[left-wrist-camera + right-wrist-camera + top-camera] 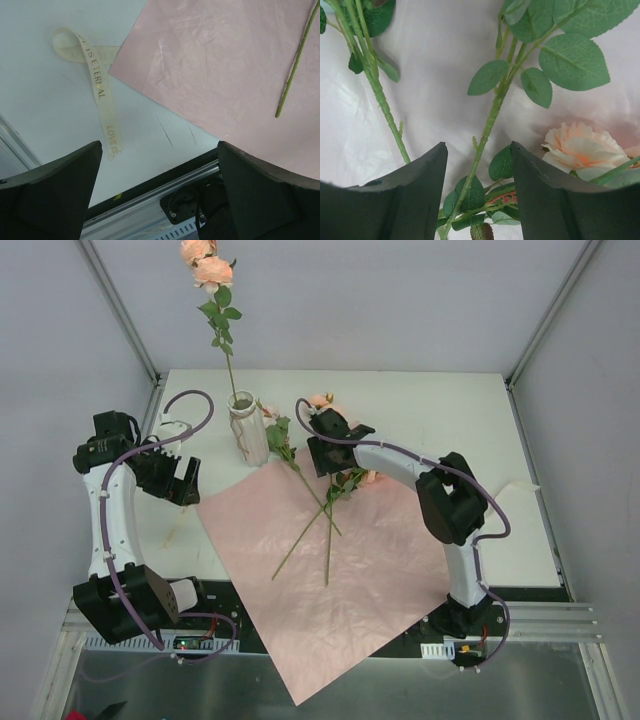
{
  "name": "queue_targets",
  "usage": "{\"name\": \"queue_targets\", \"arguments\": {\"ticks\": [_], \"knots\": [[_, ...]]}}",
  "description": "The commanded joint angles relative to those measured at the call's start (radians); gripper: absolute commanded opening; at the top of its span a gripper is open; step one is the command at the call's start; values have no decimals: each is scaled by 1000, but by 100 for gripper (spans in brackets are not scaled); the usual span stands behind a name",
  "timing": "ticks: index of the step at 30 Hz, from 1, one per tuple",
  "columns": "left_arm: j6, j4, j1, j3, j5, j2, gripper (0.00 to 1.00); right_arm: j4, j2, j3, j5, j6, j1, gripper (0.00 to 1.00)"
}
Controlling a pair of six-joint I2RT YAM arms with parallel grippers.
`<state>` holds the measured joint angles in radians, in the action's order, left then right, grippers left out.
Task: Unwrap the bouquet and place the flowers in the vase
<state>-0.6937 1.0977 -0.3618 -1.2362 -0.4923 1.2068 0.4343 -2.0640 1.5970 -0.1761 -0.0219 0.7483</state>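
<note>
Peach-pink flowers point(580, 150) lay on the pink paper point(330, 590) beside the vase point(247, 430), which held one rose point(212, 272) upright. Your right gripper point(479, 200) straddled a stem, fingers partly spread. Your left gripper point(160, 190) hung wide apart near the cream ribbon point(97, 90).

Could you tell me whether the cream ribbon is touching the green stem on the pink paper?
Apart. The left wrist view shows the ribbon lying on the table, the stem far across the paper.
</note>
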Motion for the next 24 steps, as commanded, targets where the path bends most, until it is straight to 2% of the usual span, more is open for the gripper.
{"name": "queue_targets", "arguments": {"ticks": [1, 12, 14, 17, 18, 20, 24], "knots": [[-23, 11, -11, 11, -8, 13, 99, 15, -19, 52, -42, -29, 0, 57], [-23, 13, -11, 17, 0, 2, 99, 1, -153, 149, -3, -70, -41, 52], [-26, 13, -11, 17, 0, -7, 99, 0, -159, 156, -5, -78, -47, 45], [-27, 16, -9, 14, 1, -12, 99, -8, -153, 162, 7, -99, -59, 27], [-29, 19, -11, 12, 3, -13, 99, -22, -144, 159, 10, -113, -64, 16], [-30, 22, -11, 7, 6, -15, 99, -46, -102, 132, 12, -124, -63, 3], [-30, 22, -9, 1, 11, -21, 99, -115, 4, 83, 13, -159, -69, 1]]}}
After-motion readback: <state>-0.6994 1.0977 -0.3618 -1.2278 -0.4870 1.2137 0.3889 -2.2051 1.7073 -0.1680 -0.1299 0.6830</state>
